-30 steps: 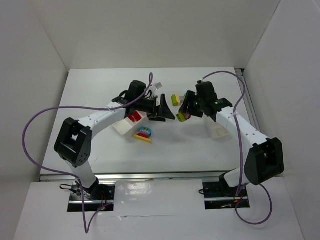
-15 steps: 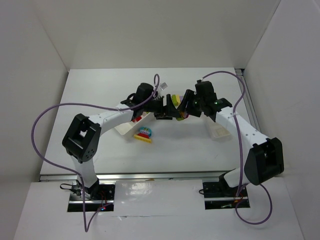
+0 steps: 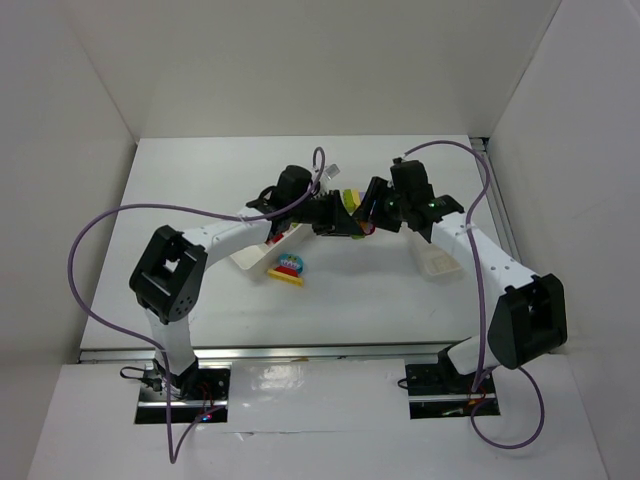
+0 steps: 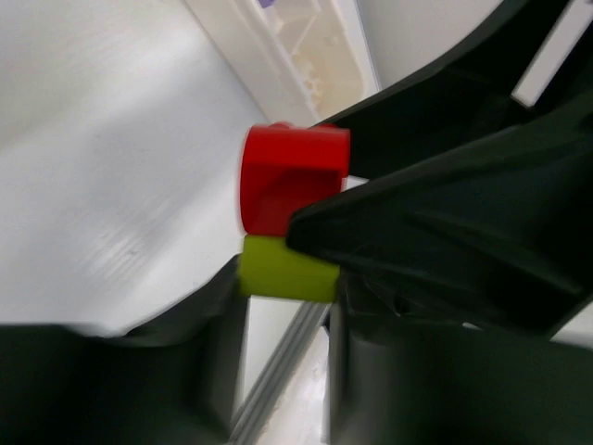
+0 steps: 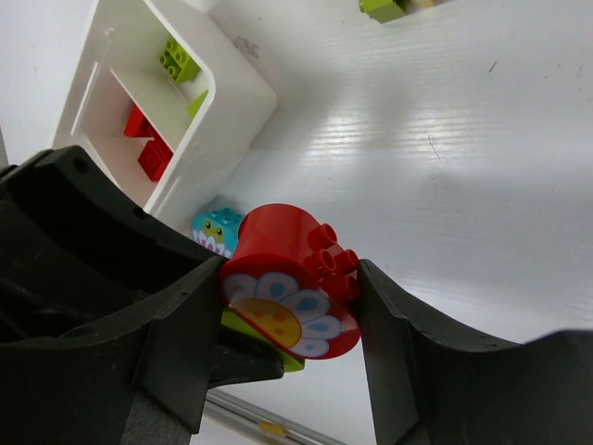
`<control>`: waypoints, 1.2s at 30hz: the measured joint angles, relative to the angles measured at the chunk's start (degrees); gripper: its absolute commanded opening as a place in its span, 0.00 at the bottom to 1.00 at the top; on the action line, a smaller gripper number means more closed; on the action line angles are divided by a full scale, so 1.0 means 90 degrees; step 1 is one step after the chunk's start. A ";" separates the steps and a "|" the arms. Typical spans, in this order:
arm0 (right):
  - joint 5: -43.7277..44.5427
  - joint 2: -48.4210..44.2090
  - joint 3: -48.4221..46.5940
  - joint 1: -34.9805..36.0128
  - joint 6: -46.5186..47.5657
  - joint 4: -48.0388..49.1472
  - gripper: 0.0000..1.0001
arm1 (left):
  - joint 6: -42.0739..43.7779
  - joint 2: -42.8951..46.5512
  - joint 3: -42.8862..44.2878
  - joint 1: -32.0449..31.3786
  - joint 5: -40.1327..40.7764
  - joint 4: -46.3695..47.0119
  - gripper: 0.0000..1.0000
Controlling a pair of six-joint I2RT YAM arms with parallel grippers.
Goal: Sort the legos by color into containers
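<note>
My right gripper [image 5: 292, 287] is shut on a round red flower lego [image 5: 278, 250] with a lime green brick [image 5: 273, 343] stuck under it. My left gripper [image 4: 285, 297] has its fingers shut on that lime green brick [image 4: 287, 269], below the red piece [image 4: 292, 176]. The two grippers [image 3: 345, 222] [image 3: 368, 220] meet above the middle of the table. The wide white tray [image 5: 236, 88] holds lime green and red legos. A cyan-topped stack [image 3: 287, 267] lies in front of that tray [image 3: 250, 258].
A loose lime green brick [image 3: 350, 196] lies just behind the grippers. The narrow white tray [image 3: 438, 263] sits under the right arm. White walls enclose the table on three sides. Purple cables loop off both arms.
My left gripper has swung right to meet the right gripper and shut on the lime green brick under the red flower lego. The right arm has held still.
</note>
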State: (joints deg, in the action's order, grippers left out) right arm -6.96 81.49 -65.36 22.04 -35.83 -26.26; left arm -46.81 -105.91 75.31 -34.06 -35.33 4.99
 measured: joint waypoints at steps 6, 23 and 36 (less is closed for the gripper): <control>0.0053 0.0070 -0.0039 -0.0019 -0.0029 0.0056 0.28 | -0.0019 -0.0109 0.0109 0.0027 -0.0087 -0.0034 0.00; 0.0561 -0.0090 -0.0036 -0.0699 -0.0085 0.0005 0.28 | 0.0777 0.0449 -0.0027 0.0678 0.0410 -0.1358 0.00; 0.0661 -0.0090 -0.0036 -0.0697 -0.0078 -0.0056 0.28 | 0.0867 -0.0136 0.1838 0.1418 0.2387 -0.3007 0.22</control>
State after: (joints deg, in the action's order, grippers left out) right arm -1.02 80.68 -65.69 15.77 -36.53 -26.76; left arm -39.00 -107.13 91.85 -21.30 -13.85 -22.06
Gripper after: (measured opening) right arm 0.626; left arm 0.422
